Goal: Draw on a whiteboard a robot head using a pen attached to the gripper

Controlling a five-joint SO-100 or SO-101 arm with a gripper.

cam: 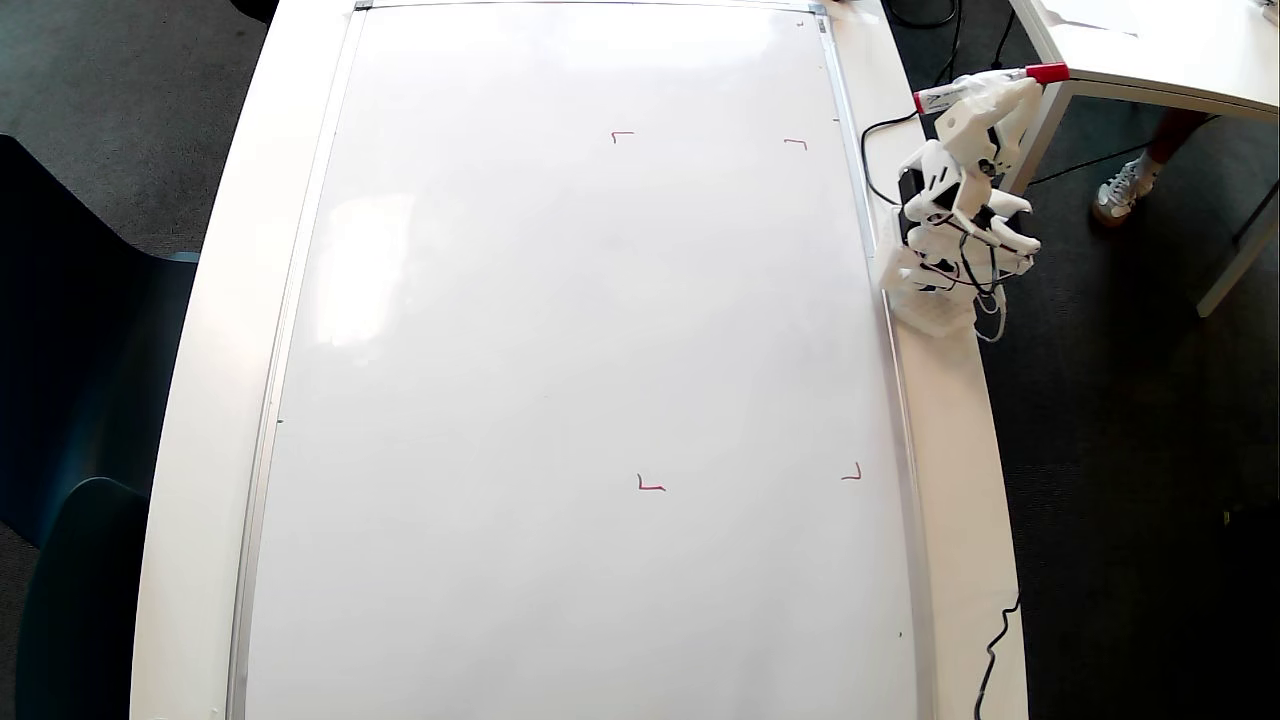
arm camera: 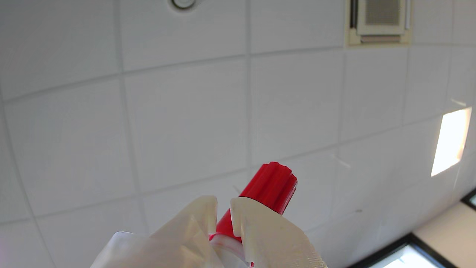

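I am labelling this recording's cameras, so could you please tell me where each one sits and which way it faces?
Overhead view: fixed above the table, looking straight down on the whiteboard; the whole white arm shows at the board's right edge, its gripper clamping the pen.
Wrist view: rides behind the gripper, looking up at the tiled ceiling; only the fingertips and the pen's red end show.
Shared: gripper and pen only; the board is missing from the wrist view.
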